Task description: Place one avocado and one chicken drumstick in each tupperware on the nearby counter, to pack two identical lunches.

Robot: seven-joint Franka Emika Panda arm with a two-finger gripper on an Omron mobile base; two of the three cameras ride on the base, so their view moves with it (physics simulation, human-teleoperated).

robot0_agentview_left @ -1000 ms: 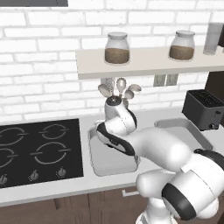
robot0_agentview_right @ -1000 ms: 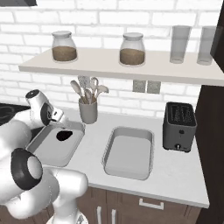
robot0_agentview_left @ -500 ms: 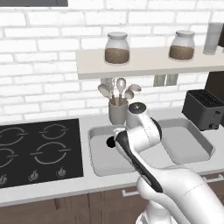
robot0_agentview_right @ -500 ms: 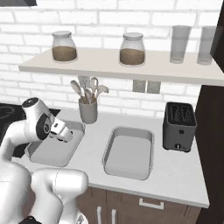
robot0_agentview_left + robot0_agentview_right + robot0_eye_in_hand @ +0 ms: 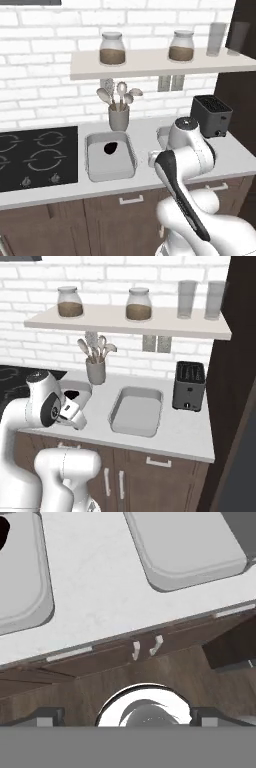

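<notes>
Two tubs on counter (image 5: 145, 132): left tub (image 5: 109, 156) with dark avocado (image 5: 110, 148), right tub (image 5: 137, 410) bare; claw (image 5: 128, 716) spread wide, nothing held

We see the white arm folded tight over its base — elbow up, forearm angling down toward the front edge. The gripper (image 5: 128, 716) points down and outward, its two dark fingertips (image 5: 46, 716) set far apart at the hand view's bottom — jaws wide, nothing between them. Hand sits high.
</notes>
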